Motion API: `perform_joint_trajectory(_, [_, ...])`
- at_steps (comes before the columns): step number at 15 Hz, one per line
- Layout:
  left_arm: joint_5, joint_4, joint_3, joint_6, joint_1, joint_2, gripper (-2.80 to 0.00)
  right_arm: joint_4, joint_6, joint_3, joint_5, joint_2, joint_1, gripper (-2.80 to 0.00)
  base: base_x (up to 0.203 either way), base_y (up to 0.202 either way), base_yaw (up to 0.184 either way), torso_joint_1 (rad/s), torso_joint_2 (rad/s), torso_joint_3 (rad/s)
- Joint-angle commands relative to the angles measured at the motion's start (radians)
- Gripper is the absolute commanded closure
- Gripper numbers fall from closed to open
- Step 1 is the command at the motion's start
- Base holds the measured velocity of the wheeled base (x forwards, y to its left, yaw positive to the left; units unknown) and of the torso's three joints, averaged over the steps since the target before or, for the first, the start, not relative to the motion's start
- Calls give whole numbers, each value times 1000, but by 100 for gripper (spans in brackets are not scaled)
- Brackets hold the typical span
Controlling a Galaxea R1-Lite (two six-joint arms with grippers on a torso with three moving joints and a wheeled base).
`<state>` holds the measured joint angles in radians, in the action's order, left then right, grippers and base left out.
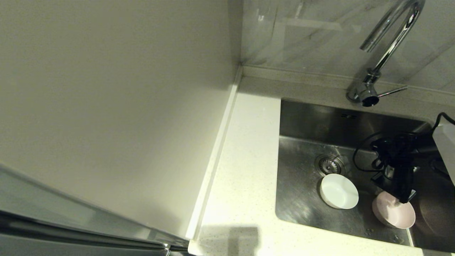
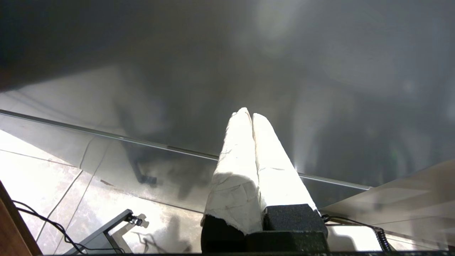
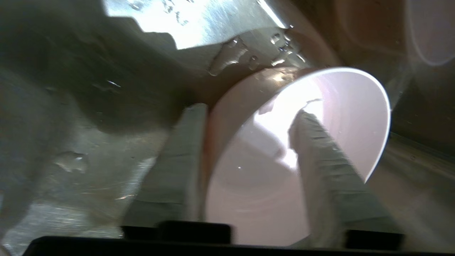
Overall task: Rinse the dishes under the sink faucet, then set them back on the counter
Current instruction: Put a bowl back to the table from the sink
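The steel sink (image 1: pixel 302 153) holds the white bowl (image 1: pixel 338 191) beside the drain strainer (image 1: pixel 328 164) and the pale pink bowl (image 1: pixel 394 214) near its front wall. My right gripper (image 1: pixel 401 200) reaches down onto the pink bowl (image 3: pixel 320 117). It is open and straddles the rim, with one finger (image 3: pixel 177 160) against the outer wall and the other finger (image 3: pixel 327 160) inside. The pink bowl's reflection lies in shadow at the sink's right. The chrome faucet (image 1: pixel 391 39) arches above with no water running. My left gripper (image 2: pixel 250 113) is shut on nothing, parked away from the sink.
The white speckled counter (image 1: pixel 245 160) runs along the sink's left and front, bounded by a low upstand (image 1: pixel 217 149) and the beige wall panel (image 1: pixel 106 106). The faucet's side lever (image 1: pixel 392 91) points right. Water drops (image 3: pixel 231 53) sit on the sink floor.
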<state>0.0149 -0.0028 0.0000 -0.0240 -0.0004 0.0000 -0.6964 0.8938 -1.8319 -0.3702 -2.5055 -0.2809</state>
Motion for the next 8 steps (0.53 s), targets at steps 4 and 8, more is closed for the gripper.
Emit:
perform_joint_trajectory(4, [0, 0, 0, -1, -1, -3, 0, -6, 9, 6, 4, 32, 0, 0, 0, 0, 0, 0, 0, 0])
perform_joint_trajectory(8, [0, 0, 0, -1, -1, -3, 0, -8, 10, 46, 68, 192, 1, 0, 0, 0, 0, 0, 0, 0])
